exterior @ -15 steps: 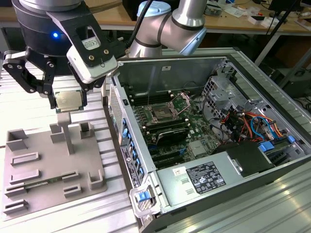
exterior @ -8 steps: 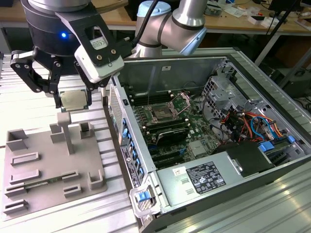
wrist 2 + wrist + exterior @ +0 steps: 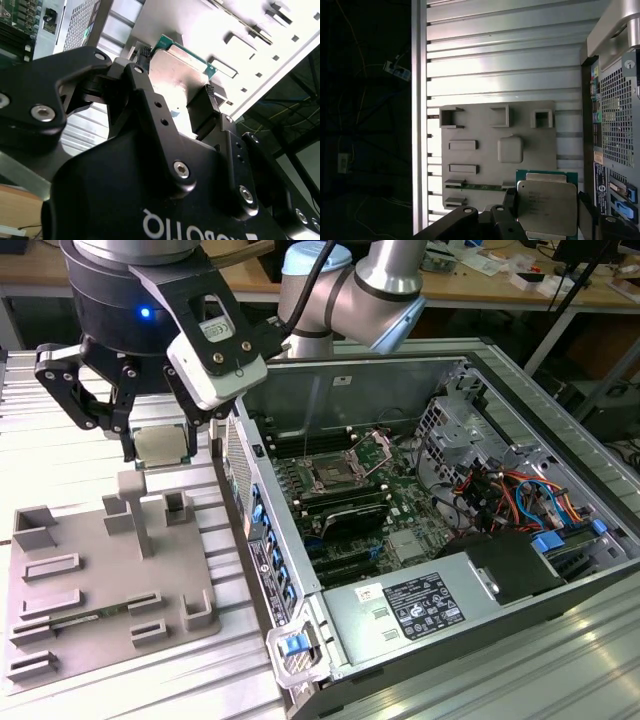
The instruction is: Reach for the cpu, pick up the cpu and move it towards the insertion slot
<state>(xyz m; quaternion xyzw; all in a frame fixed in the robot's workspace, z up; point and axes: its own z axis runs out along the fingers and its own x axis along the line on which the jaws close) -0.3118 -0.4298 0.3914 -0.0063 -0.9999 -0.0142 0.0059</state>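
Gripper (image 3: 165,443) fingers clamp 2 opposite edges of the near-square cpu (image 3: 545,207), held flat, metal lid upward, above the grey fixture (image 3: 100,575); insertion slot (image 3: 330,477) well apart.

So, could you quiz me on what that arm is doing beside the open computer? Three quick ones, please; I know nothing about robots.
1. Pick one: what is the gripper shut on? A) the cpu B) a screwdriver C) a coffee cup
2. True or false: the cpu sits in the insertion slot.
3. Fill the gap: in the exterior view, the cpu hangs above the grey ____, to the exterior view's left of the computer case.

Key: 1) A. 2) False; it is held in the air outside the computer case. 3) tray.
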